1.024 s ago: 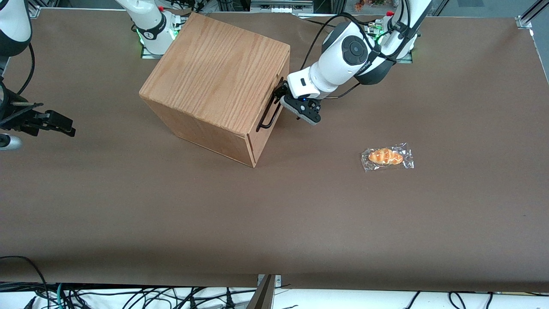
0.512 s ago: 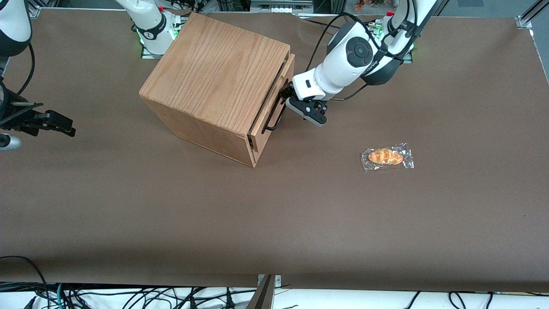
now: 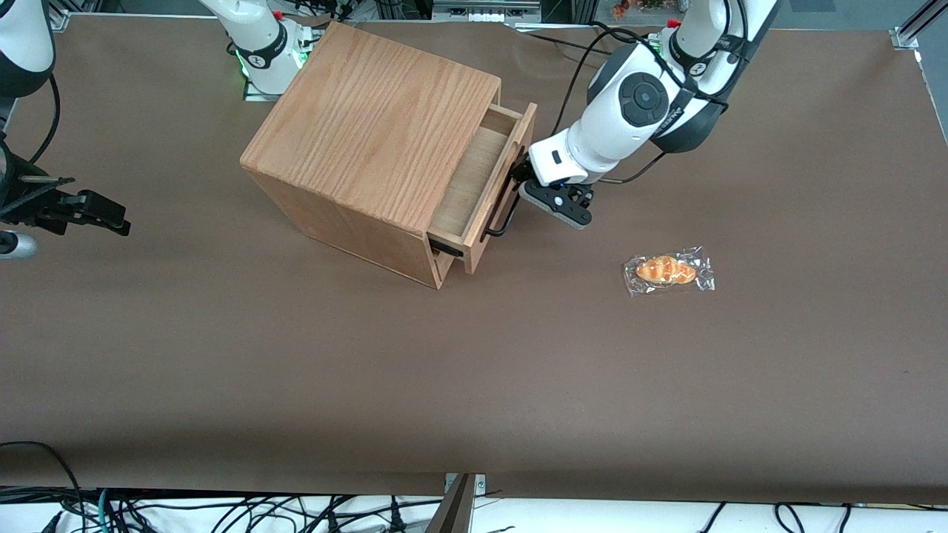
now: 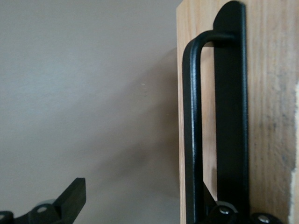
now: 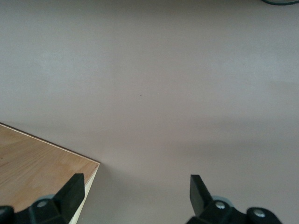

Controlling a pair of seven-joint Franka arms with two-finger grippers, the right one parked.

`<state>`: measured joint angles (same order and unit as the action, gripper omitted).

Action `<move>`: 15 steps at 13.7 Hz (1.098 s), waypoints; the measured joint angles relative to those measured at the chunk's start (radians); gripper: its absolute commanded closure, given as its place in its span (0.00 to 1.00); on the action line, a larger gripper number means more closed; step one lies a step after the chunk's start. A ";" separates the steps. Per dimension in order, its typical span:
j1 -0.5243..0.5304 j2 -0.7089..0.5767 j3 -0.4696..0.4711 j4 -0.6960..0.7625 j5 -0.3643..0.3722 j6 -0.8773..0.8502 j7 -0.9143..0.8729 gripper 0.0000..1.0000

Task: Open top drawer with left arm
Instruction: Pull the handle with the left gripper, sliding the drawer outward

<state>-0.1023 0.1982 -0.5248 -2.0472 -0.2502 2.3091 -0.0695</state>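
Since the jaws only hook the handle [image 4: 191, 140] rather than clamp it, my worry is a slip: if my pull drifts along the bar instead of straight out from the drawer [image 3: 474, 178] front, the inner finger could slide off the end of the U and the drawer would stop where it is. A pull that rises or twists could also bind the drawer in its runners and drag the whole cabinet [image 3: 370, 111], which sits loose and askew on the desk [image 3: 518, 370]; pulling too far might bring the box right out. The jaws stand wide, one finger [image 4: 70, 200] out in free air, the other tucked between the bar and the wood, so they enclose the handle without squeezing it. From there the left arm [image 3: 637, 104] pulls the drawer. The drawer stands partly out of the cabinet, its pale floor showing, so I judge the opening well under way but not finished. A wrapped bun [image 3: 669, 271] lies nearer the front camera, well apart from the pull.
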 measured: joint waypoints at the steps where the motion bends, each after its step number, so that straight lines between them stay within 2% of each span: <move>1: 0.002 -0.005 0.016 0.000 0.005 -0.015 0.003 0.00; 4: 0.012 -0.019 0.051 0.003 0.018 -0.055 0.025 0.00; 15: 0.018 -0.021 0.086 0.016 0.036 -0.089 0.060 0.00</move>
<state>-0.0845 0.1776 -0.4391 -2.0316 -0.2143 2.2196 -0.0094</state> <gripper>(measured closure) 0.000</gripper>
